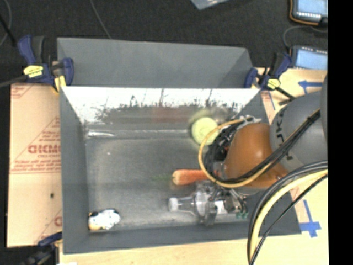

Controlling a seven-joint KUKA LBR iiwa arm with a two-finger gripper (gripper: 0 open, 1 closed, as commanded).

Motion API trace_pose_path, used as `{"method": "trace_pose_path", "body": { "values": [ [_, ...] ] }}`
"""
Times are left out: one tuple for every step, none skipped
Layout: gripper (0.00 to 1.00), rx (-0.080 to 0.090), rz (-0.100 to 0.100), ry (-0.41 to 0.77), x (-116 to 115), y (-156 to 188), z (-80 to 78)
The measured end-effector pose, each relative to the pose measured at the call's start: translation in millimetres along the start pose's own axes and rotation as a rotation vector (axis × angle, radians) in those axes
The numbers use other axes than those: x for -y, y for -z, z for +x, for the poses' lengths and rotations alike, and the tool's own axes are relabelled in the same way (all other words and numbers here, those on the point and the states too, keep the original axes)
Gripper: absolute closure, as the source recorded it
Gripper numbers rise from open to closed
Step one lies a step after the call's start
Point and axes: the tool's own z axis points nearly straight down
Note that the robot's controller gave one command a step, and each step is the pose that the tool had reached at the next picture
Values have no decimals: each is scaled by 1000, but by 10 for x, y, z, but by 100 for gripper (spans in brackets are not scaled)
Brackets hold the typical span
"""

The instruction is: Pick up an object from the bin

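Robot arm reaching into a grey metal bin (73, 164) of small loose things.

From the right, the arm's smooth, rounded orange cover (249, 154), looped with yellow and black cables (205, 148), hangs low over the bin's right side. Below it the gripper (214, 206) sits on the right end of a clear, glossy bottle-like thing (185, 204) lying on its side near the front wall; whether the jaws are apart or together, I cannot tell. Just behind lies an orange carrot-shaped piece (188, 176). A pale yellow-green round thing (204, 129) rests by the scuffed back wall. A small white lump (105, 220) sits in the front left corner.
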Motion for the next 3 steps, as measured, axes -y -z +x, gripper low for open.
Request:
{"method": "trace_pose_path", "body": {
  "values": [
    [100,-7,-1,-2,-2,46,17],
    [100,-10,-1,0,-1,246,25],
    [100,-2,-1,1,3,378,-3]
  ]
}}
